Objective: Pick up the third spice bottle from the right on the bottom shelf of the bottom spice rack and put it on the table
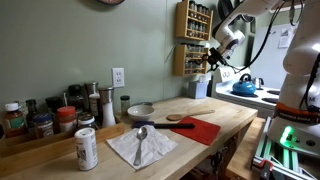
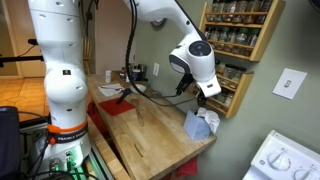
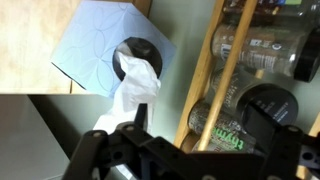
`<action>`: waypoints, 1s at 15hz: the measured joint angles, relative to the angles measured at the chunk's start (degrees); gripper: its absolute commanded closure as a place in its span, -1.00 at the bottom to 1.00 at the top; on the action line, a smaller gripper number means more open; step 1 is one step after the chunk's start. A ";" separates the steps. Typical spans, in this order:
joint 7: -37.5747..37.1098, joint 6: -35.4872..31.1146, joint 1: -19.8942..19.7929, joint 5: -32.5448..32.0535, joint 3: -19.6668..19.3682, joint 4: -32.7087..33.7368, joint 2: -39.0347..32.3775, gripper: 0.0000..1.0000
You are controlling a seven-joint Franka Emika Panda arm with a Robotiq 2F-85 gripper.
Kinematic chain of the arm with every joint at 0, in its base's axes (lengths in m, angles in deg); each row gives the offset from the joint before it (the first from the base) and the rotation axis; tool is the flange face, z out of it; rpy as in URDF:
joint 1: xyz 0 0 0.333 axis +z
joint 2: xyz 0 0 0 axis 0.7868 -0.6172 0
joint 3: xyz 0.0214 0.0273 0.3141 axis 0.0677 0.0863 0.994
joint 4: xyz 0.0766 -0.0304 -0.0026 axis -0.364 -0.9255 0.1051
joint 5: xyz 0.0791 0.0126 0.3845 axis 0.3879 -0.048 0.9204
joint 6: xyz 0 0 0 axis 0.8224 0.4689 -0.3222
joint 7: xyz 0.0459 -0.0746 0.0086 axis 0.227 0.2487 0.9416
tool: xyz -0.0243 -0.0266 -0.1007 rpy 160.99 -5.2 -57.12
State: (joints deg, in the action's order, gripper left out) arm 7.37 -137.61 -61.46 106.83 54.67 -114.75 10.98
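The bottom spice rack [image 1: 192,58] hangs on the green wall above the table [image 1: 215,118] and shows in both exterior views [image 2: 236,88]. My gripper [image 1: 212,57] is right in front of the rack's lower shelf [image 2: 206,90]. In the wrist view a spice bottle with green lettering and a black cap [image 3: 228,130] lies behind the wooden rail, between my spread fingers [image 3: 210,138]. The gripper looks open, and the bottle is still in the rack. Other bottles [image 3: 262,52] sit on the shelf beside it.
A blue tissue box [image 1: 200,88] [image 3: 100,45] stands on the table just below the rack. A second rack [image 1: 195,18] hangs above. A red cloth [image 1: 195,128], a napkin with a spoon [image 1: 140,145], a can [image 1: 87,148] and a bowl [image 1: 141,111] lie on the table. The white stove carries a blue kettle [image 1: 243,87].
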 measured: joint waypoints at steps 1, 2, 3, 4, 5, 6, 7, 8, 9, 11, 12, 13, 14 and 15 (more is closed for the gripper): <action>0.56 0.29 -0.03 -1.42 0.00 -0.05 0.45 -1.00; 1.31 0.75 -0.07 -3.19 0.00 -0.07 1.00 -1.00; 2.31 1.79 -0.17 -5.09 -0.06 -0.08 1.78 -1.00; 3.61 2.98 -0.32 -7.06 -0.13 -0.08 2.75 -1.00; 4.84 4.38 -0.54 -9.31 -0.20 -0.06 3.89 -1.00; 5.92 5.41 -0.70 -11.42 -0.23 -0.02 4.88 -1.00; 7.07 6.30 -0.77 -13.50 -0.23 0.07 5.80 -1.00; 8.03 6.71 -0.87 -15.68 -0.02 0.21 6.48 -1.00; 8.70 6.75 -0.90 -17.93 0.34 0.32 6.92 -1.00; 9.62 6.71 -0.88 -22.83 1.24 0.54 7.18 -1.00; 9.69 6.68 -0.88 -25.69 1.66 0.71 7.06 -1.00; 9.70 6.59 -0.88 -28.67 2.02 0.92 6.86 -1.00; 9.70 6.54 -0.87 -31.79 2.29 1.12 6.65 -1.00; 9.71 6.46 -0.87 -34.79 2.40 1.32 6.41 -1.00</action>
State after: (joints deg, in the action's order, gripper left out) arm 17.08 -131.15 -62.34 72.04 57.07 -113.43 17.39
